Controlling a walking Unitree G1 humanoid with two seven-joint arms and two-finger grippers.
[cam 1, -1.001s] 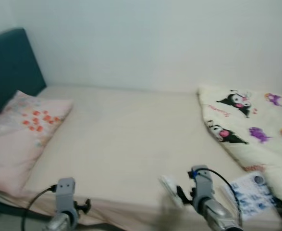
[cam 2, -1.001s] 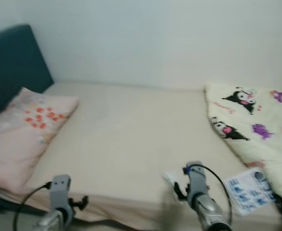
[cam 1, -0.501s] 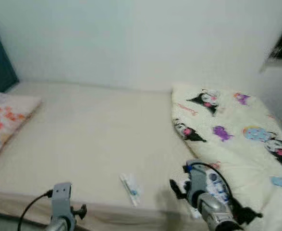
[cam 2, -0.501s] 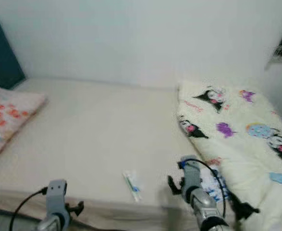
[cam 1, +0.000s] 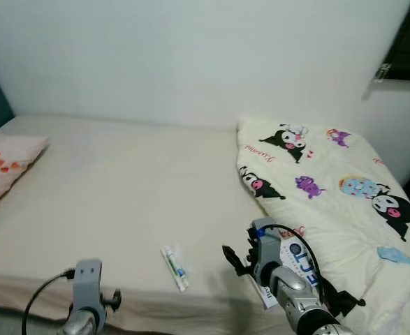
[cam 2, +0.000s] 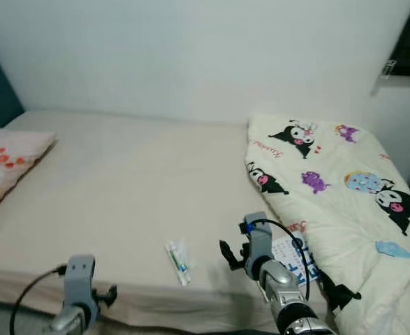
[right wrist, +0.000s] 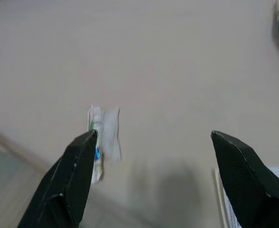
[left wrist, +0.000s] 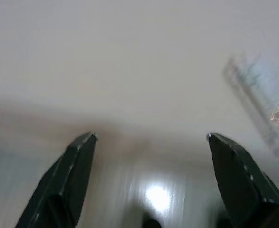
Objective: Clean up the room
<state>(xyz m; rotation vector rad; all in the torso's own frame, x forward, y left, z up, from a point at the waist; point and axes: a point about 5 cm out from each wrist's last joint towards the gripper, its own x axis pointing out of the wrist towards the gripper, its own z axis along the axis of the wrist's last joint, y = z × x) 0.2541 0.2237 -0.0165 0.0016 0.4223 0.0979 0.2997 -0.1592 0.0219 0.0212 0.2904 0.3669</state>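
A small white wrapper (cam 1: 174, 266) with green and blue print lies flat on the beige bed sheet (cam 1: 121, 188), close to the bed's front edge. My right gripper (cam 1: 234, 262) hovers low just right of it, open and holding nothing. The right wrist view has the wrapper (right wrist: 100, 142) ahead, beside one of the fingers (right wrist: 75, 175). A blue-and-white printed packet (cam 1: 299, 264) lies by the blanket, partly behind my right arm. My left gripper (left wrist: 151, 137) is open and empty over the bed's front edge, at the lower left of the head views.
A cream cartoon-print blanket (cam 1: 323, 188) is heaped over the right side of the bed. A pink flowered pillow (cam 1: 2, 164) lies at the far left. A white wall runs behind the bed, with a dark window (cam 1: 408, 42) at the upper right.
The whole view has swung to the right: the pillow and headboard slid off to the left and more of the blanket came in. The wrapper now shows clear of my right arm.
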